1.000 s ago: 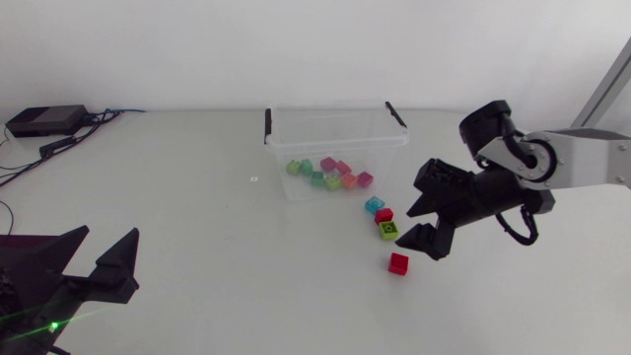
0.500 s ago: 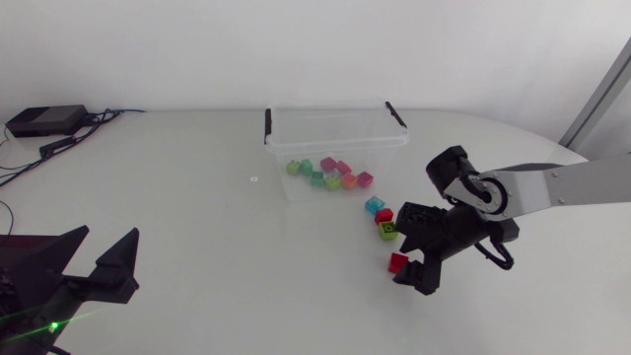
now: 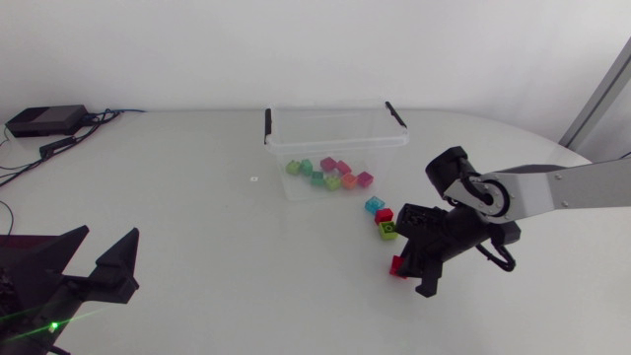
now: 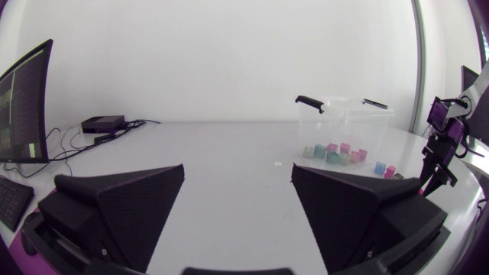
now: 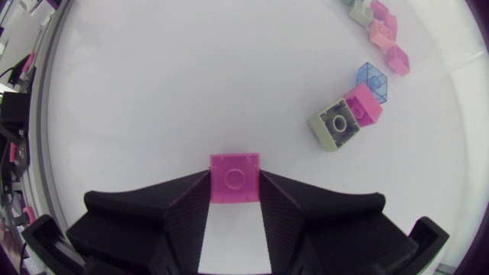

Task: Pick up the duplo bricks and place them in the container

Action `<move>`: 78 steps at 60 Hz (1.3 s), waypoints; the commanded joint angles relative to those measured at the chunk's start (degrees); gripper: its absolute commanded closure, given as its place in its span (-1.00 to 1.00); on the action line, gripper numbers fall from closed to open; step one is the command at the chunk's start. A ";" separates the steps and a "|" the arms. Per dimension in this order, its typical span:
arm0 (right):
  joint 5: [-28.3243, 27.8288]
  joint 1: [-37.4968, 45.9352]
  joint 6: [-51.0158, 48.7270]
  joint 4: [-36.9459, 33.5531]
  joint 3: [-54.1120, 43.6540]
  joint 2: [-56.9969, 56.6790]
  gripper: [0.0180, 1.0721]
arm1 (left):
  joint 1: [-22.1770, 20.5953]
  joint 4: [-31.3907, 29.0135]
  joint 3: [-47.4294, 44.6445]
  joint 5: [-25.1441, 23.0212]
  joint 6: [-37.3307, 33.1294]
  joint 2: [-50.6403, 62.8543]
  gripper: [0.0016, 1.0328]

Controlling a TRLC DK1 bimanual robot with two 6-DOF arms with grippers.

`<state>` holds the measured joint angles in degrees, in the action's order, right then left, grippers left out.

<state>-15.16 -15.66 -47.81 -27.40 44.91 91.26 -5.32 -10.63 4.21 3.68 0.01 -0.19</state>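
From above, my right tool (image 3: 412,268) sits on a brick (image 3: 396,264), on the desk well in front of the container (image 3: 335,138). The left wrist view shows the left tool (image 4: 237,206) gaping and empty, far from the container. In the right wrist view the fingers pinch the brick only at their tips, so I judge it may twist out on lifting.

You're working on a smooth white table (image 3: 197,227), evenly lit, with soft shadows. At its far left corner sits a flat black box (image 3: 44,120) with dark cables (image 3: 99,123) trailing right. A tiny mark (image 3: 253,178) dots the middle.
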 commanded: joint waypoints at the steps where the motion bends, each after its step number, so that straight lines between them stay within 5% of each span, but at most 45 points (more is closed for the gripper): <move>1: 0.04 -0.25 0.70 -2.75 1.50 -3.90 0.45 | 0.22 0.00 -1.04 -0.08 0.16 -0.52 -0.90; 18: -1.81 1.07 7.91 -5.82 13.98 -9.26 0.44 | 0.22 0.00 -1.04 -0.08 0.16 -0.52 -0.90; 51: -1.45 1.86 27.33 15.71 27.78 1.11 0.44 | 0.22 0.00 -1.04 -0.17 0.16 -0.52 -0.90; 68: 4.26 0.10 30.23 24.50 32.00 9.99 0.40 | 0.22 0.00 -1.04 -0.08 0.16 -0.52 -0.90; 75: 6.63 -0.51 31.29 26.26 33.49 12.27 -0.15 | 0.22 0.00 -1.04 -0.08 0.16 -0.52 -0.90; 78: 8.30 -0.78 32.17 26.34 33.93 12.45 -0.56 | 0.22 0.00 -1.04 -0.08 0.16 -0.52 -0.90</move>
<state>-8.40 -15.75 -18.02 -2.24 76.95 102.67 -5.32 -10.63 4.21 3.68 0.01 -0.19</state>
